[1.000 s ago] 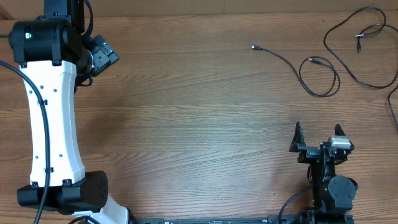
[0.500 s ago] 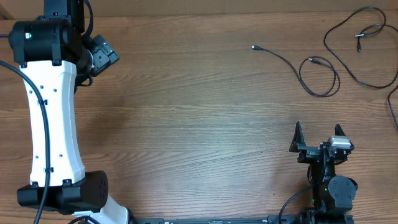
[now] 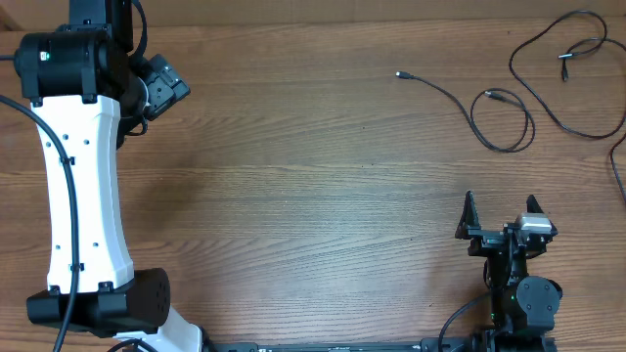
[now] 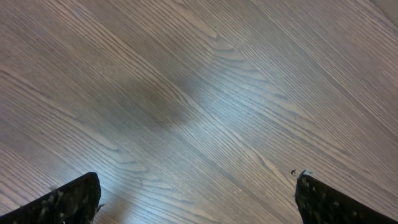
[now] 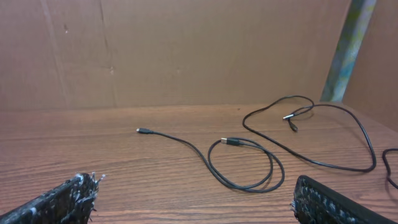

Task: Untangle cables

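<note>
**Hanging back with both pairs of jaws open and the cables out of reach**

Neither of my grippers holds or touches anything. My right gripper [image 3: 501, 210] sits low at the near edge of the table [image 3: 323, 176], pointed toward the far right corner. I judge that pose is for looking, not for gripping. From there its camera takes in both cables at once, against the cardboard wall [image 5: 186, 50] behind them. Its jaws stand as wide as they go, with only bare wood between the tips.

My left gripper [image 4: 199, 199] hangs over the far left of the table, well apart from the work. Its jaws are also spread wide over empty wood. That keeps my left arm clear of the right arm's path.

The cables lie on the table at the far right. The shorter cable [image 5: 231, 142] runs from a small plug near the middle back of the table and curls into one closed loop. Its other plug rests on top of that loop. The longer cable [image 5: 293, 127] sweeps in a bigger open curve just beside it, toward the right edge. The two pass near each other, but I cannot tell whether they touch. They do not look knotted, so I judge little work remains beyond drawing them further apart.
</note>
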Controlling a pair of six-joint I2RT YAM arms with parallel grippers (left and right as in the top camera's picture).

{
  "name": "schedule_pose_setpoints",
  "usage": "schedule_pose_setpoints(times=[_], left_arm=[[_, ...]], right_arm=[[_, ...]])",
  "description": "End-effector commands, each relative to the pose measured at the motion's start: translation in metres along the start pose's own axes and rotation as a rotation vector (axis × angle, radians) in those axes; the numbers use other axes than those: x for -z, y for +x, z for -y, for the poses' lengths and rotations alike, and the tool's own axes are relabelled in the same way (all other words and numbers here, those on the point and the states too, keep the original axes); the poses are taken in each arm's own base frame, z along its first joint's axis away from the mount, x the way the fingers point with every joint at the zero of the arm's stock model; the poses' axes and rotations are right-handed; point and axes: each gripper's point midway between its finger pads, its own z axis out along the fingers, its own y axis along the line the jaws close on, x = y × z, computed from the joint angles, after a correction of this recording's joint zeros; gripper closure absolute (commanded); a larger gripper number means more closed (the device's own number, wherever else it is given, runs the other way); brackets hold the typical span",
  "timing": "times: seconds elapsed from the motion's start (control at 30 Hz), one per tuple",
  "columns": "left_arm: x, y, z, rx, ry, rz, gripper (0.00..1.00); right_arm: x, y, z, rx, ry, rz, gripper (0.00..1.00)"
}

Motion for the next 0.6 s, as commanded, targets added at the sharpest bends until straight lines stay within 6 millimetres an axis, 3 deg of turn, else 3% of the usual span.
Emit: schedule_pose_setpoints(times=[0.0,0.27,0.5,0.57], left_arm=[[-0.001,0.005,0.011,-0.032,0.048,-0.027,0.0],[0.022,0.02,0.046,-0.304,0.199,0.005,0.01],[0.073,0.035,0.058,-0.405,0.25,0.173,0.01],[0.097,0.043,0.055,-0.423,0.287,0.224,0.0]], right_arm=[[0.0,0.002,-0.002,0.005,-0.009,0.001,0.0],[0.0,0.002,-0.002,0.005,-0.009,0.001,0.0],[0.0,0.002,-0.002,0.005,-0.009,0.001,0.0],[0.0,0.002,-0.002,0.005,-0.009,0.002,0.0]])
